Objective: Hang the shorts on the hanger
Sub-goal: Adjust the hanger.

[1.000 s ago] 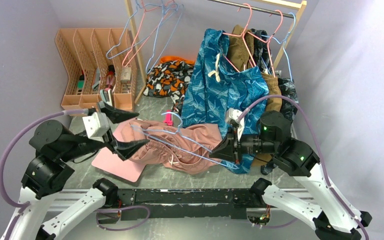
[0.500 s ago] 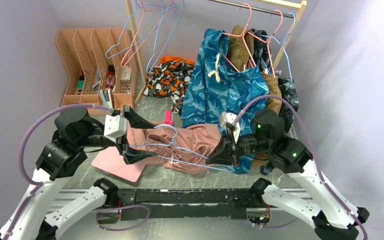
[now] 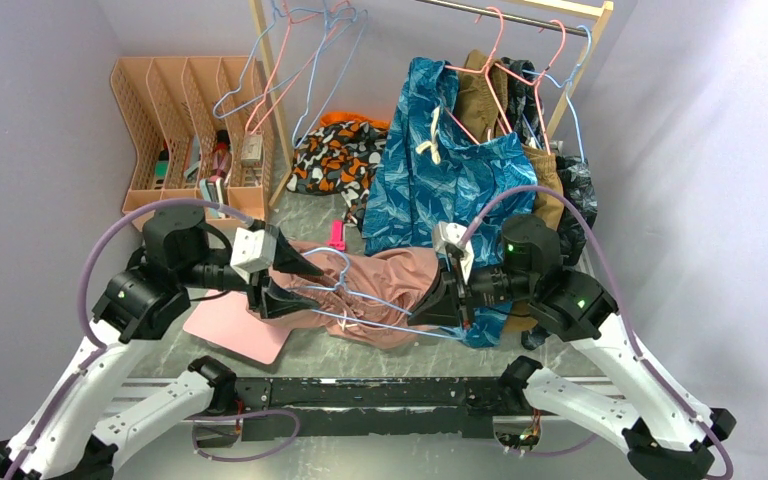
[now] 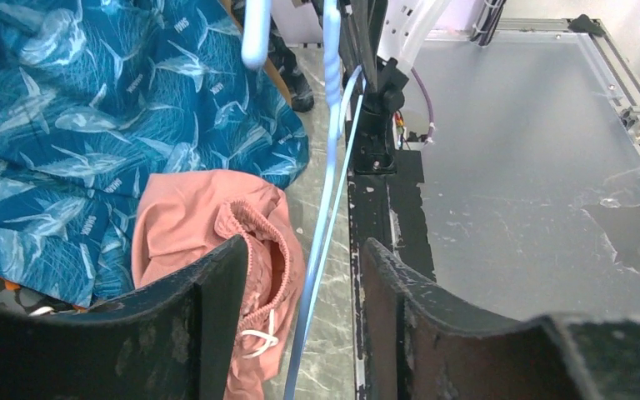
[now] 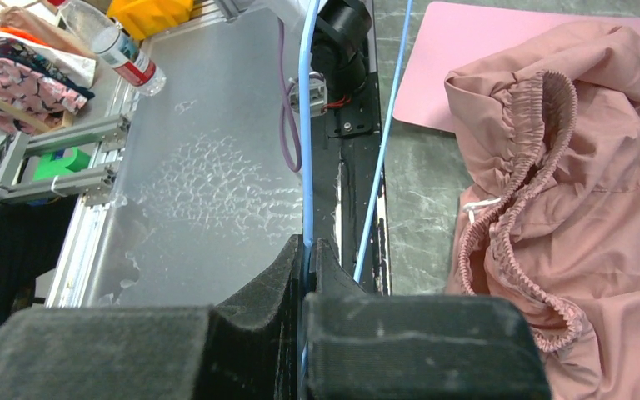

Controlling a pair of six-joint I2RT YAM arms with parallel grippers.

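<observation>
My right gripper (image 5: 307,246) is closed tight on the wire of the hanger (image 5: 303,125). My left gripper (image 4: 304,250) stands half open around the hanger, not touching it. The shorts (image 3: 385,290) lie under the hanger, at three o'clock from my left gripper.

Left tool (image 4: 300,279) jaws apart — right tool (image 5: 307,250) pinched closed; arms reach inward, facing.

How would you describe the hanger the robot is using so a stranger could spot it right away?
On the grey table before the clothes rack, find the heap of salmon-pink shorts between the two arms. The hanger is the thin light-blue wire one across them, pinched by the right gripper. The other wire hangers dangle from the rack.
</observation>
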